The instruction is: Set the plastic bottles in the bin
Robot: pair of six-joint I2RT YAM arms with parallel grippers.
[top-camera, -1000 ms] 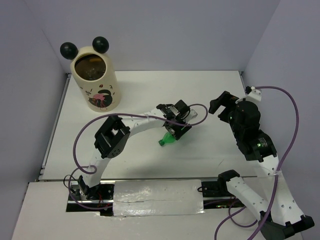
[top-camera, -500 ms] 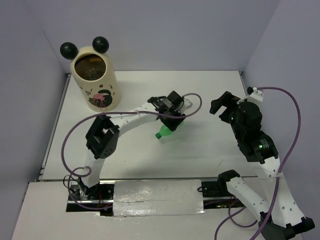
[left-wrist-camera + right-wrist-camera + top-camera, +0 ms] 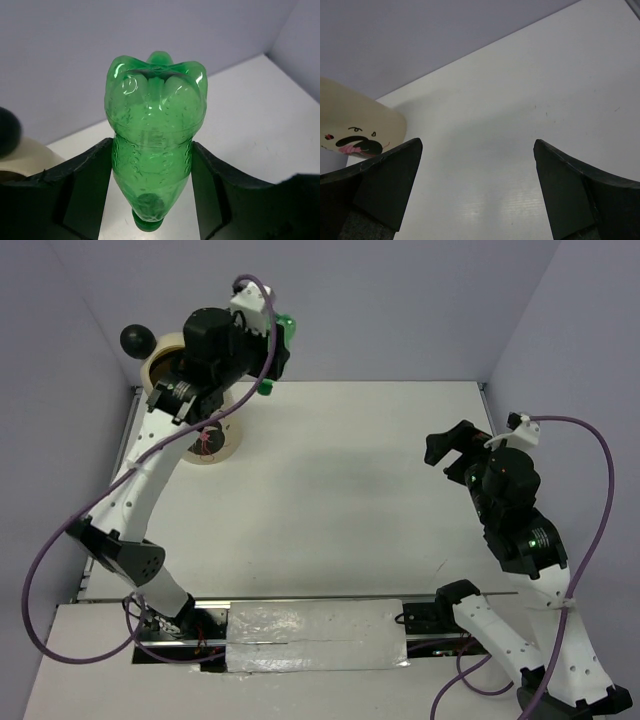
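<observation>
Clamps the green bottle (image 3: 155, 125) between the closed fingers of the left gripper (image 3: 277, 358), raised high at the far left, base pointing up and cap down, just right of the mouth of the cream bin (image 3: 215, 445) in the top view. Shows the right gripper (image 3: 477, 185) released and spread wide over the right side of the table (image 3: 340, 500), well apart from both.

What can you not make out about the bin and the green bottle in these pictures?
- Top view: the bin inside and much of its rim, hidden by the left arm.
- Top view: most of the green bottle, hidden by that arm's wrist.
- Right wrist view: bin cut off by the left edge.
</observation>
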